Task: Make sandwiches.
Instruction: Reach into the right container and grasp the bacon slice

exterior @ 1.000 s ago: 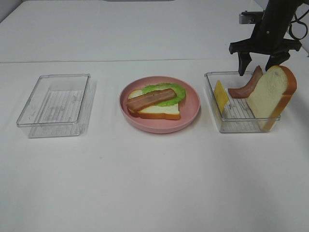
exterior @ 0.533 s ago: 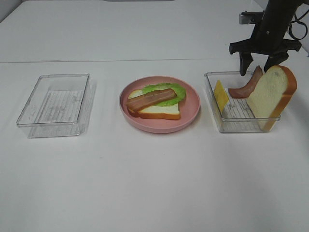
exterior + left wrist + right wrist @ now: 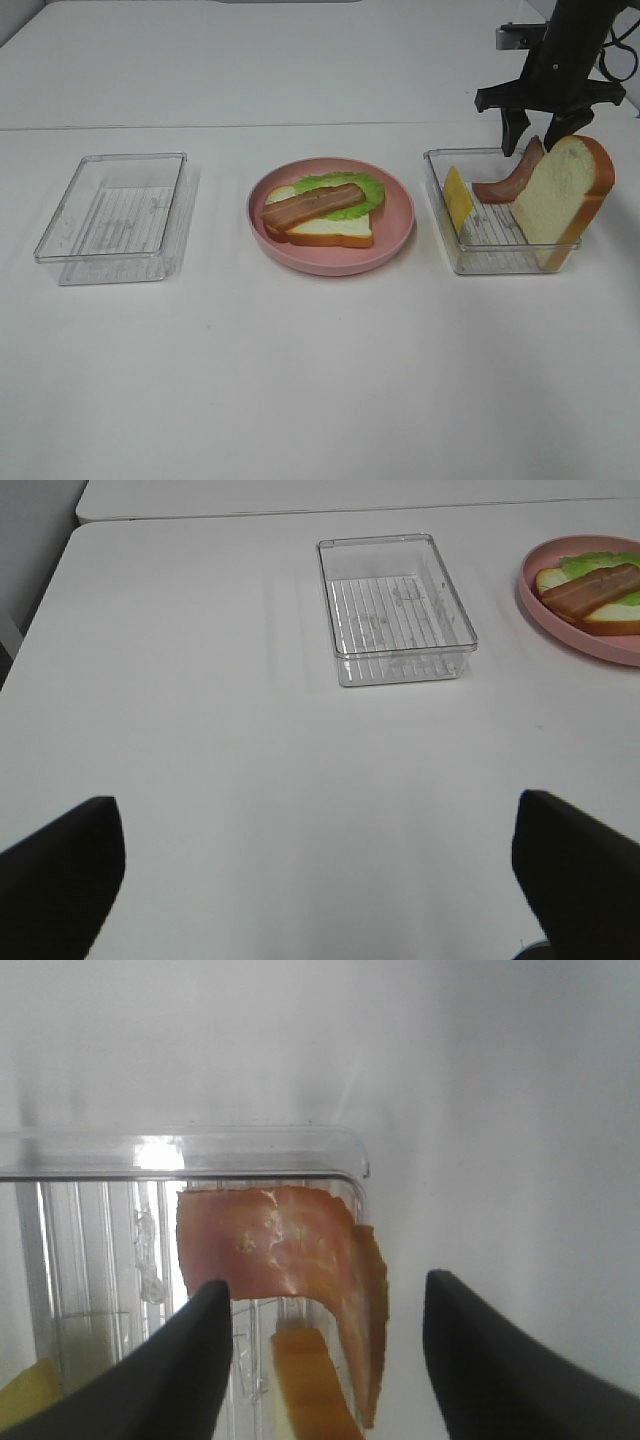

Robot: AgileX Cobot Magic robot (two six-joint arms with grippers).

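The sandwich (image 3: 322, 212) on the pink plate (image 3: 330, 268) is half built: bread, lettuce and one bacon strip. The cheese slice (image 3: 457, 198), second bacon strip (image 3: 505, 183) and top bread slice (image 3: 560, 200) wait in the right tray (image 3: 500, 262). The right gripper (image 3: 537, 145), jaws spread, hovers over that bacon, having edged slightly nearer since a second ago; the food is unmoved.

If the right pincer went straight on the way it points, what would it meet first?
Probably the bacon strip propped in the tray, directly below the open right pincer; depth is uncertain.
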